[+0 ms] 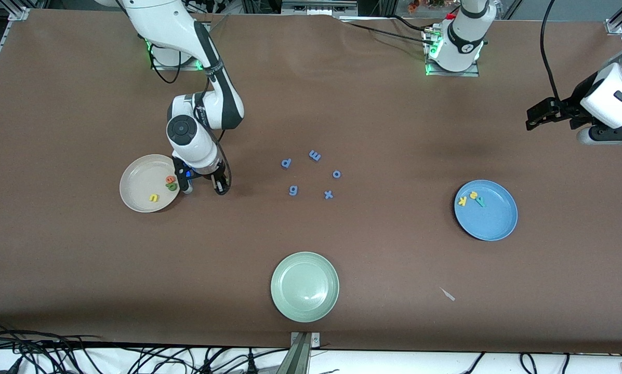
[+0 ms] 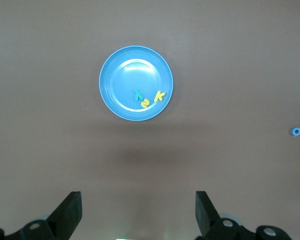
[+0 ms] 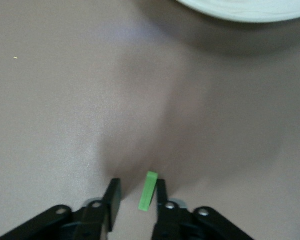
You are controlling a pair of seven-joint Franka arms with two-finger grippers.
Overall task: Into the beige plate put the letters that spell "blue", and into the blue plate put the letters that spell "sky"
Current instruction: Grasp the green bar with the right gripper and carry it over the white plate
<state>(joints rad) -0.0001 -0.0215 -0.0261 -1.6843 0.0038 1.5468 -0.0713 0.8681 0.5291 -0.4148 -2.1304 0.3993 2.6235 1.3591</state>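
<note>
Broad brown table (image 1: 373,249), matte and faintly grained like felt or paper. Three round shallow-rimmed plates on it, smooth with a soft sheen: beige plate (image 1: 136,195) toward the right arm's end, blue plate (image 1: 492,221) toward the left arm's end, pale green plate (image 1: 304,286) between them and nearest the front camera.

Down low beside the beige plate, right gripper (image 1: 205,183): black fingers drawn narrow around the green l (image 3: 148,191), a thin flat foam bar standing between the pads; one pad against the bar, a sliver of gap on the other side, whether it grips or only brackets cannot be told. Beige rim (image 3: 240,12) just visible ahead of the fingers.

Hovering high by the left arm's end of the table, left gripper (image 2: 138,212), jaws spread wide, nothing between them, waiting.

Inside the beige plate: yellow u (image 1: 154,198), orange e (image 1: 170,179), green b (image 1: 172,186), the last two touching. Inside the blue plate, clustered near its rim: yellow k (image 1: 462,201), yellow s (image 1: 473,195), teal y (image 1: 480,201).

Mid-table, five blue-violet letters (image 1: 312,174) scattered loosely, chunky cut foam, readable as p, m, o, g, x.
</note>
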